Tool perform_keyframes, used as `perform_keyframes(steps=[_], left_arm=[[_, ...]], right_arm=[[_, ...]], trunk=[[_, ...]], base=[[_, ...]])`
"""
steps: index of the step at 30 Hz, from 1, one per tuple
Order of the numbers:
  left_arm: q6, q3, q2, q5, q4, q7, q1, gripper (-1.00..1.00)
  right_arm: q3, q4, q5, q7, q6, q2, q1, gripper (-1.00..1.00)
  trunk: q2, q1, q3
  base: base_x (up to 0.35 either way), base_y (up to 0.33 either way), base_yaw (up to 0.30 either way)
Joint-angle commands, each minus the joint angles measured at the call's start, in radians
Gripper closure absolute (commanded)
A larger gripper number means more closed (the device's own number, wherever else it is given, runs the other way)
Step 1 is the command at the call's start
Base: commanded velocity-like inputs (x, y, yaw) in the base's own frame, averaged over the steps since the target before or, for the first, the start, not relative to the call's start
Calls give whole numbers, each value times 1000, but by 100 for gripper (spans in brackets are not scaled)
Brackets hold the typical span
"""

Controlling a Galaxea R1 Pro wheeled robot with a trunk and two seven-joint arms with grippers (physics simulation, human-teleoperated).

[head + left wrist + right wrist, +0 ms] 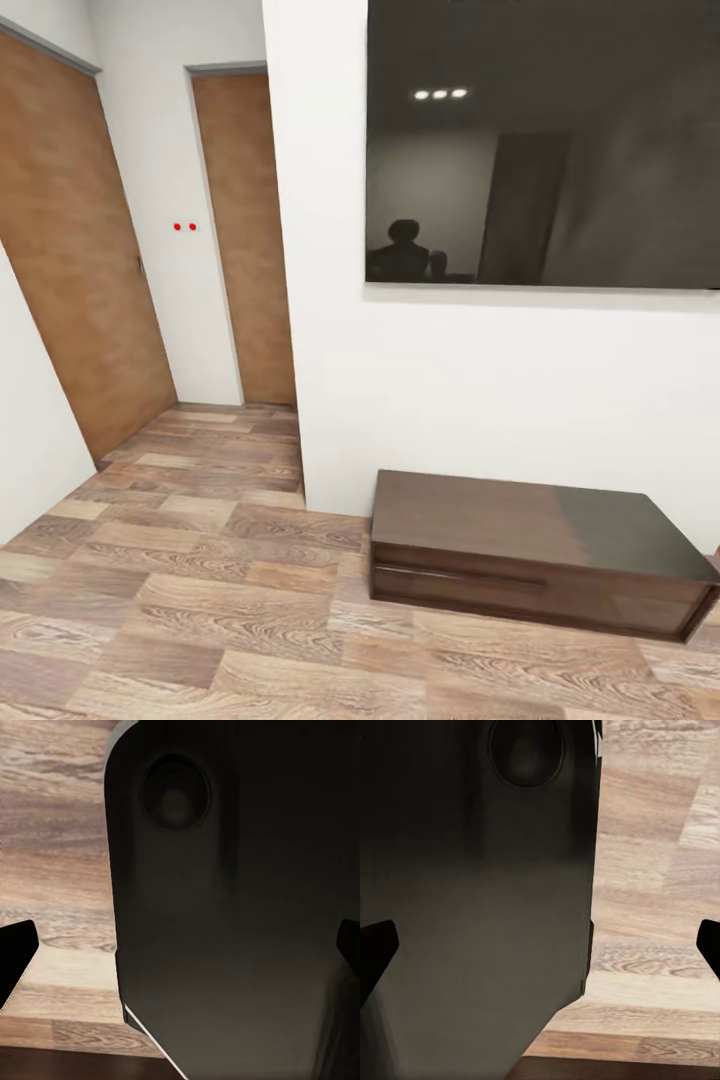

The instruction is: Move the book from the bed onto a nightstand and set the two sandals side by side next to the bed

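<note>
The book, the bed, the nightstands and the sandals are out of view. In the left wrist view my left gripper [181, 954] is open, its dark fingertips [15, 960] far apart, hanging over my own dark base [225, 907] and the wood-plank floor [52, 855]. My right gripper [541, 949] is open too, with nothing between its fingertips [373, 954]. It hangs beside the dark base [472, 885] above the floor [660, 892].
A white wall [480, 390] ahead carries a large dark TV screen [545, 140]. Below it a long low dark TV cabinet [530, 550] stands on the wood floor [200, 620]. At the left, a short hallway has two brown wooden doors [75, 250] [245, 240].
</note>
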Motion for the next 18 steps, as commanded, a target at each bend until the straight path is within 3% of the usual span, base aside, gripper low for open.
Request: perform_keyframes(steps=[1,18], left_arm=[[-1,0,0,0,0,-1,0,-100],[-1,3,0,2,0,-1,0,-100]], right_arm=[[1,0,0,0,0,0,0,-100],[0,-1,0,0,0,0,0,-100]], trunk=[[0,0,0],[0,0,8]], base=[[0,0,-240],[0,0,-251]])
